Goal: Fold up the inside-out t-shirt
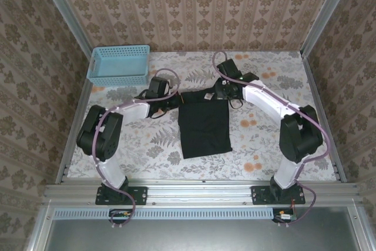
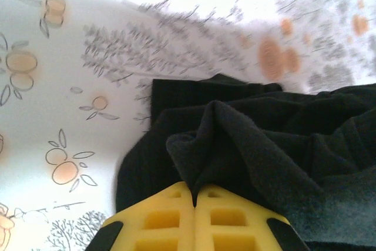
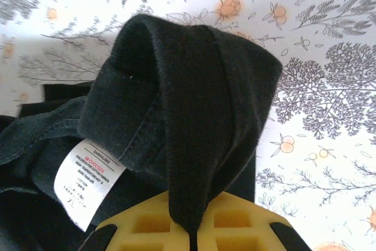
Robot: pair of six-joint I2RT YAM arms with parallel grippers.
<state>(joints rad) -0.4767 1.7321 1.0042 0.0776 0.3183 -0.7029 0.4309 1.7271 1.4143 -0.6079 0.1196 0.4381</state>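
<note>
**Both claws clamped on the shirt's far edge: watch for slip**

Your t-shirt (image 1: pixel 204 127) lies mid-table as a narrow dark rectangle. Its far edge is lifted and strung between the two arms.

The left gripper (image 2: pixel 194 191) has its jaws pressed together on a bunched peak of cloth. The right gripper (image 3: pixel 192 227) is also pinched tight, on a thick fold beside the white tag (image 3: pixel 88 183).

Here's what could bite you:
- **Uneven bite:** The left claw seems to hold only a thin ridge. Pull the arms apart and that ridge could slide out, dropping one corner.
- **Uneven travel:** Move one arm faster than the other and the fold line will likely skew.
- **Drag:** The lower layers may catch on the table (image 1: pixel 147 142) and creep out of square.

The fabric is a soft, matte black knit. It looks slightly fuzzy from the left wrist, and the right wrist shows stitched seams and a rolled hem. The yellow pads (image 2: pixel 158 218) are blocky with square recesses. The tabletop looks smooth, with a floral print. The light blue basket (image 1: pixel 119 64), a plastic lattice, sits well clear at the far left.
</note>
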